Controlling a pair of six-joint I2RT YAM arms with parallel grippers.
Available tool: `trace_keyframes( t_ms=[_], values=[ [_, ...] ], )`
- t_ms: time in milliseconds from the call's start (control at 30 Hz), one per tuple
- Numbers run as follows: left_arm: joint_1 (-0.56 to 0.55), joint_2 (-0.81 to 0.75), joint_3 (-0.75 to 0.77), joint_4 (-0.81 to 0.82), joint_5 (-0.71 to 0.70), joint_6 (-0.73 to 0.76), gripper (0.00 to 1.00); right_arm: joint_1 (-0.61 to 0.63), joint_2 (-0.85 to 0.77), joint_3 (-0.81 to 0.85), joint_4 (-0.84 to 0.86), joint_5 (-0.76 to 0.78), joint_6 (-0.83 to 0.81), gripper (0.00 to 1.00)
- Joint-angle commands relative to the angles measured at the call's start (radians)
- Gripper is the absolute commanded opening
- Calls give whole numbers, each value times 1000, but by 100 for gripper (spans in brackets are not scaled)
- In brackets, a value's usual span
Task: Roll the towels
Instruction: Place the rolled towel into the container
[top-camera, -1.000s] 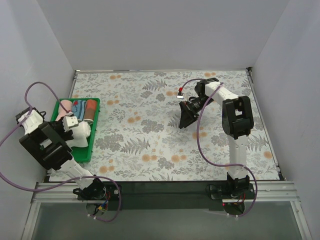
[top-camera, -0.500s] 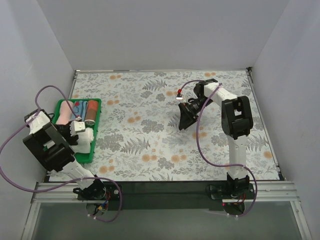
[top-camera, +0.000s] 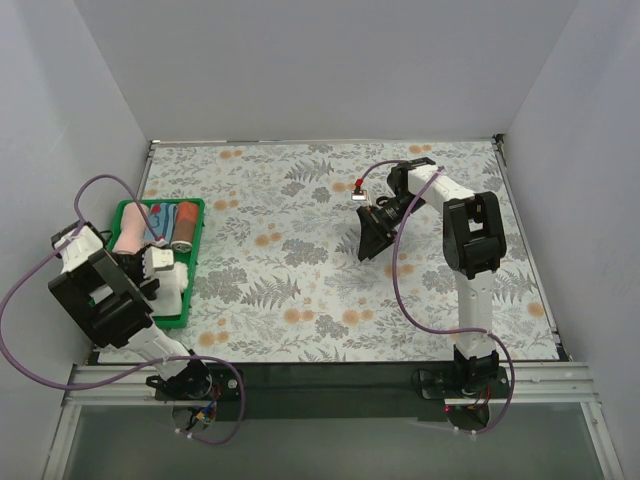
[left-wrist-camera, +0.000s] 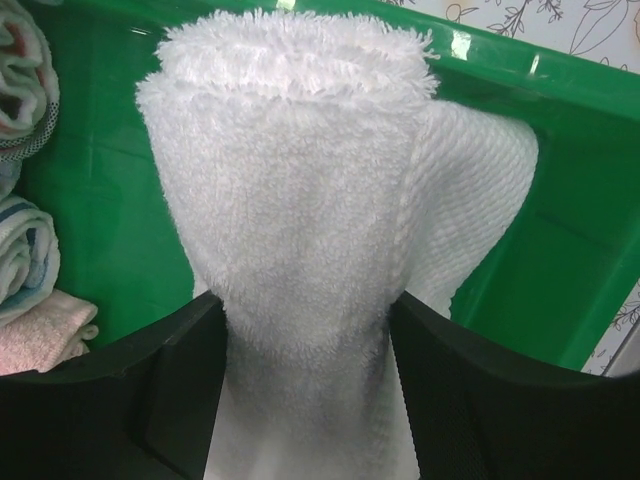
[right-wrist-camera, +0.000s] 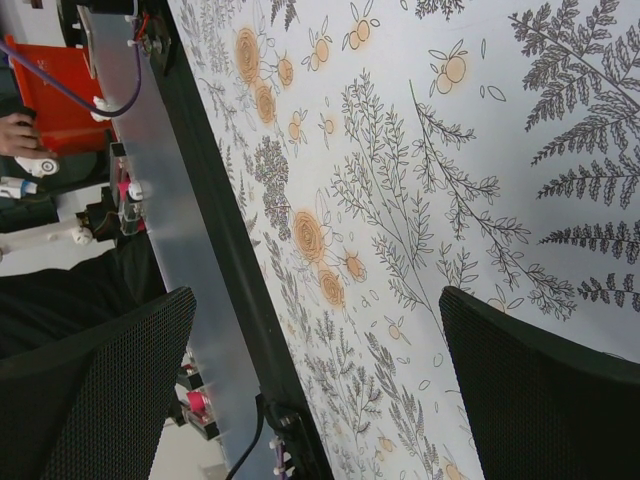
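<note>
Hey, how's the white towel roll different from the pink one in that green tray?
The white towel roll is cream-white and looks bulkier, while the pink towel roll is salmon and slimmer. The white one sits at the tray's near end, between the fingers of the left gripper. The pink one lies toward the far left corner with no gripper on it. Both are rolled terry cloths inside the green tray.

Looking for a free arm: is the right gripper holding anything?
No, the right gripper stands wide open, with only the table showing between its fingers.
</note>
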Motion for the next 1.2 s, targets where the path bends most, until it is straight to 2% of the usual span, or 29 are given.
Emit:
trace_keyframes(
  t_ms=[0,167,200,233,333,600,700,800,833,867,900,933,967,1000,1067,1100,1167],
  values=[
    [-4,-33,-3,-91,-74,891,57,1,-5,25,-5,-14,1,99],
    [-3,-41,39,-91,-39,889,65,3,-14,22,-8,-17,-10,99],
    [-4,-44,49,-93,-33,891,68,3,-14,21,-8,-18,-12,99],
    [-4,-47,55,-90,-31,891,76,3,-16,21,-8,-18,-12,99],
    [-4,-70,78,-93,-5,891,87,3,-19,18,-8,-24,-19,99],
    [-17,-150,107,-91,55,892,93,3,-27,19,-8,-49,-33,99],
    [-23,-193,127,-88,136,889,96,3,-37,24,-8,-49,-39,99],
    [-29,-233,165,-47,291,851,96,1,-46,38,-6,-41,-39,99],
    [-37,-248,179,35,341,775,97,1,-51,44,-6,-34,-39,99],
    [-97,-279,184,106,389,657,97,0,-56,59,-5,-29,-38,99],
    [-154,-291,185,193,357,333,97,-3,-56,70,-5,-18,-30,99],
    [-219,-299,185,369,295,185,97,-6,-60,81,-5,-15,-28,99],
    [-321,-300,182,440,212,74,97,-9,-66,100,-3,-10,-25,99],
    [-357,-291,194,491,182,-114,97,-17,-72,111,-2,0,-19,99],
    [-454,-220,300,518,111,-270,97,-26,-88,133,10,22,-6,99],
    [-492,-186,340,515,72,-436,97,-38,-92,153,23,55,26,99],
    [-597,-74,441,498,-5,-616,97,-51,-117,168,69,97,60,99]
  ],
)
